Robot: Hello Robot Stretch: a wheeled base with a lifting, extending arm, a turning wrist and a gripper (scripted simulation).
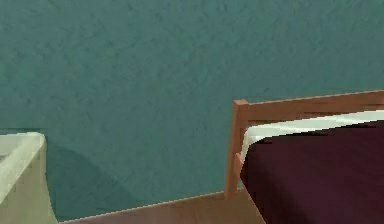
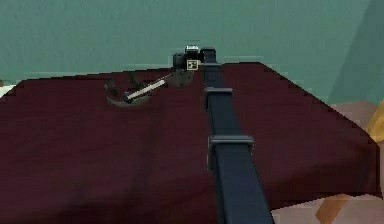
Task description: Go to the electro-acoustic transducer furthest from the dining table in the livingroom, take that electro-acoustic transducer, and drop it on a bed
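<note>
- By my judgement you were at the last step, the drop on the bed [image 2: 80, 150]. The arm [image 2: 235, 150] lay out across its dark maroon cover, with the gripper [image 2: 130, 97] over the far half.
- A dark rounded thing [image 2: 115, 93] showed at the gripper's finger end, against the cover. It may have been the transducer, but it was too small to say. Whether it rested on the bed or hung just above could not be told.
- Nor could you tell the gripper's state, or whether it had hold of anything.
- The next move called for leaving the thing on the cover and drawing the arm straight back.
- Ahead stood a teal wall [image 1: 150, 80], with the bed's wooden end board [image 1: 300, 105] at the forward view's right and a pale cream piece of furniture [image 1: 20, 170] at its left. Nothing stood in the arm's way.
</note>
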